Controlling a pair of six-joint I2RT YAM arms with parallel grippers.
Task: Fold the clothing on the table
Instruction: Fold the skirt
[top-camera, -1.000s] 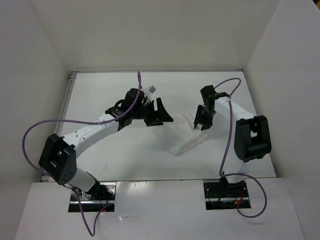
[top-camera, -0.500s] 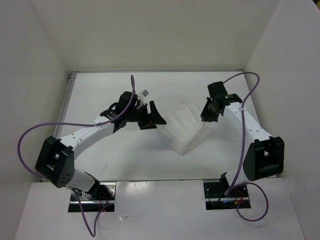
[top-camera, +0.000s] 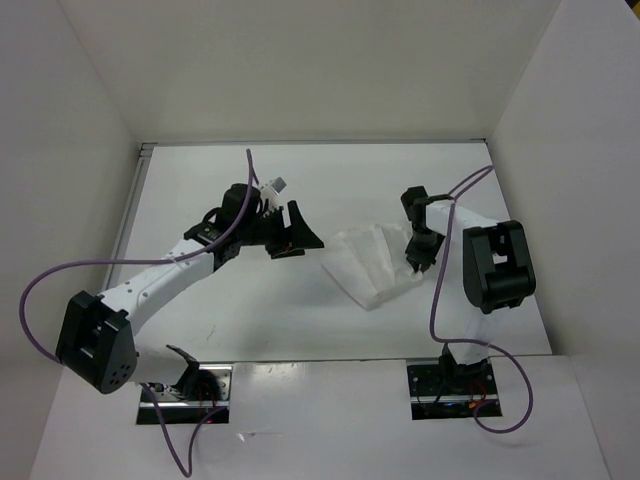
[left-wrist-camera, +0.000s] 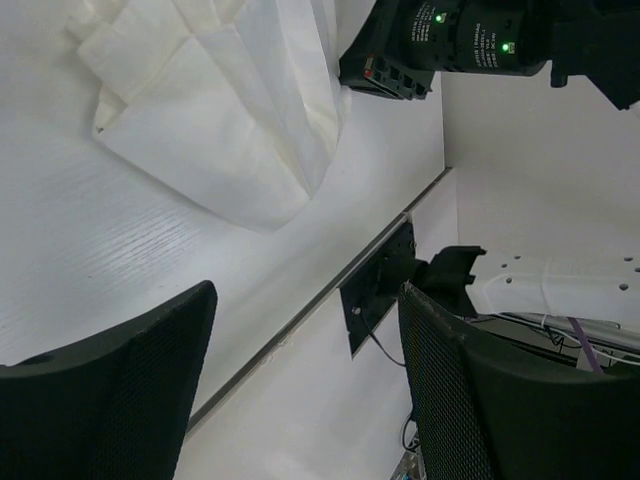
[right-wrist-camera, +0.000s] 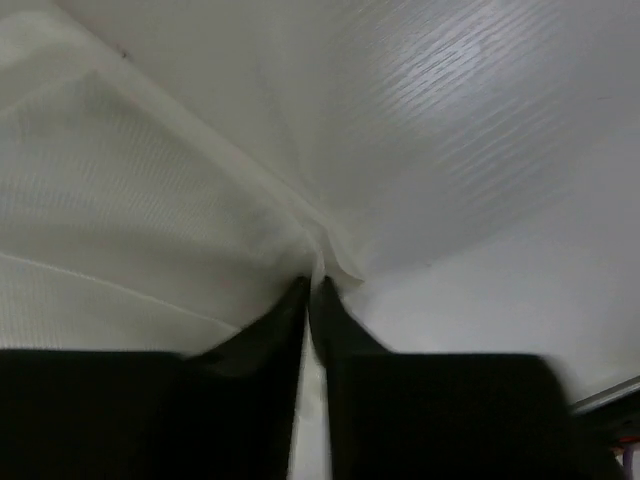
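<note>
On the left half of the flat, plain white rectangular counter (top-camera: 250, 310), the white left arm stretches out from its near base. A loose purple cable (top-camera: 40, 290) loops off it towards the left wall. A thin metal edge (top-camera: 128, 215) trims the counter's left and far sides, and tall white walls (top-camera: 70, 150) close in just beyond it on the left, far and right. Bare counter lies open to the left of the arm and along the near edge.

The black left end effector (top-camera: 298, 235) hangs over bare surface just left of the garment, apart from it. Its two broad fingers (left-wrist-camera: 110, 390), faced with a fine mesh-like texture, stand wide apart with nothing between them: released.

Right of centre lies the thin white pleated fabric garment (top-camera: 368, 262), a flattened fan shape with one corner pointing towards the near edge. In the left wrist view it shows stacked layers with straight creases and a soft, rounded lower corner. Open counter surrounds it on the far and near sides.

At the garment's right edge, the black right end effector (right-wrist-camera: 310, 292) points down onto the cloth. Its narrow tips are clenched together on a small puckered ridge of the finely ribbed fabric. The right wall stands near this arm.
</note>
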